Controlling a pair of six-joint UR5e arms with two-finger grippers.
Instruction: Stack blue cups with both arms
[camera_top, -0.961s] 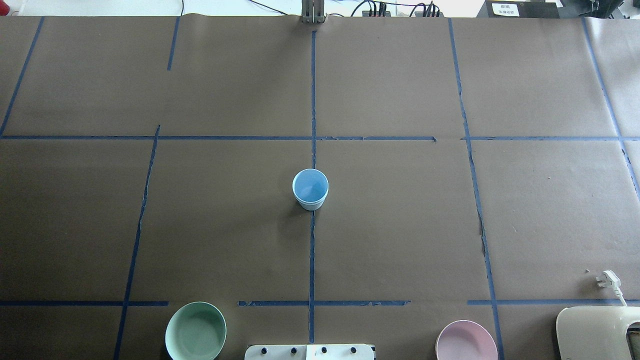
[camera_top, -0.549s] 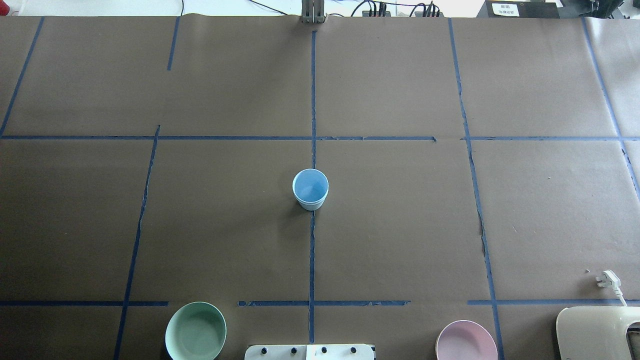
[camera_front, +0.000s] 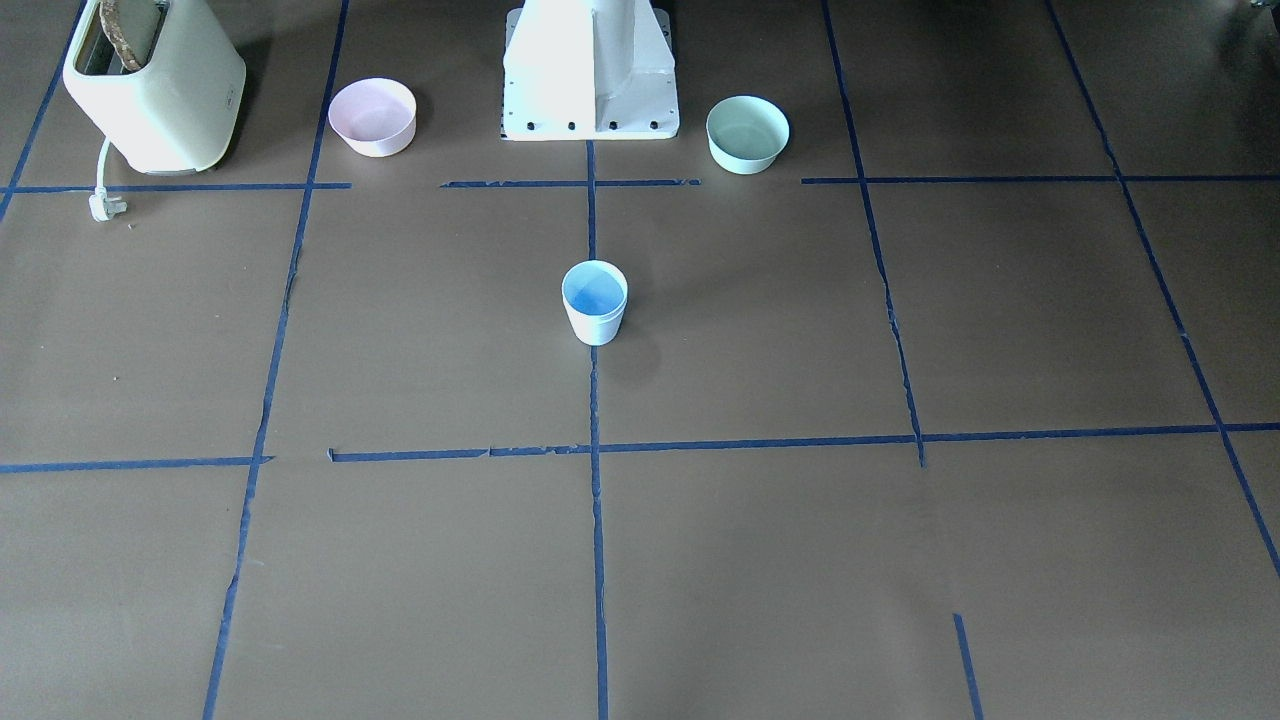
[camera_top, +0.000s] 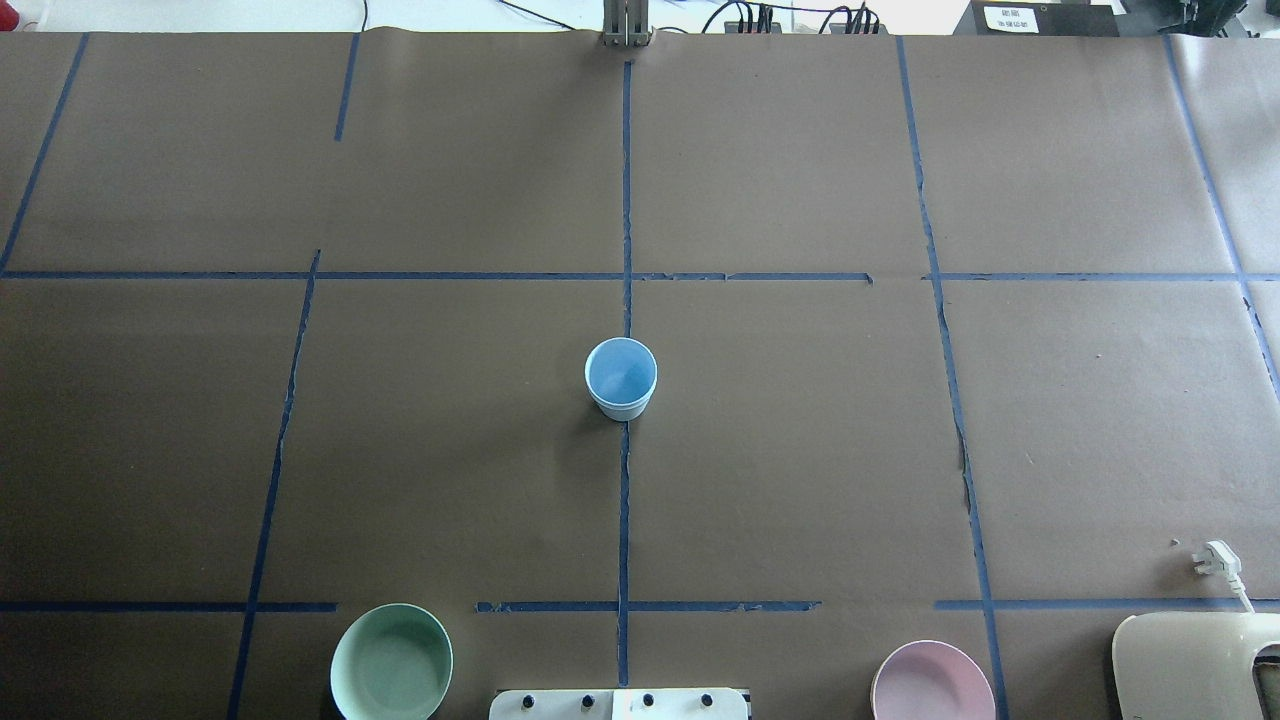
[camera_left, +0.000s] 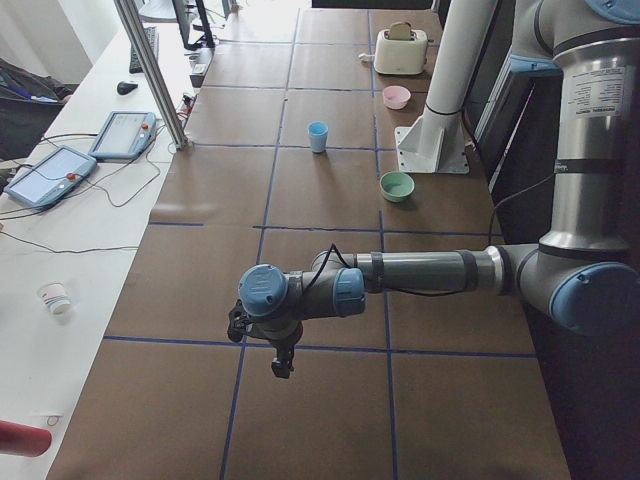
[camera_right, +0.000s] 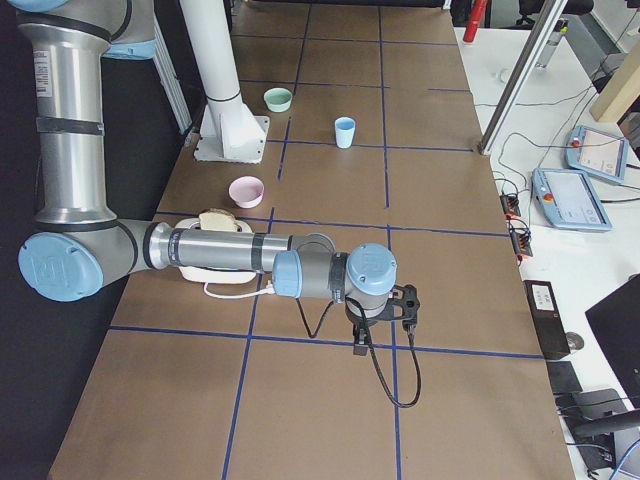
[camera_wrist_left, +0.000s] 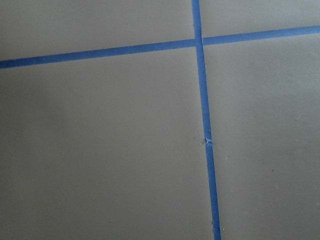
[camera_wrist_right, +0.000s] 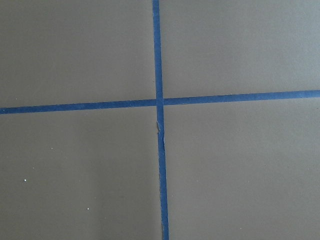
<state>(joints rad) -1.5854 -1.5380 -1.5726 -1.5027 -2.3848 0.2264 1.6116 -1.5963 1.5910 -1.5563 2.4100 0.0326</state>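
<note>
One pale blue cup (camera_top: 621, 378) with a bright blue inside stands upright on the blue tape line at the table's middle; it also shows in the front view (camera_front: 595, 302), the left view (camera_left: 318, 136) and the right view (camera_right: 344, 132). I see only one cup outline and cannot tell whether a second cup sits inside it. The left gripper (camera_left: 278, 362) hangs over the table's left end, far from the cup. The right gripper (camera_right: 360, 345) hangs over the right end. Both show only in the side views, so I cannot tell whether they are open or shut. Both wrist views show only paper and tape.
A mint-green bowl (camera_top: 391, 663) and a pink bowl (camera_top: 932, 684) sit on either side of the white pedestal (camera_top: 618, 704) at the near edge. A cream toaster (camera_top: 1195, 665) with a loose plug (camera_top: 1216, 560) stands at the near right corner.
</note>
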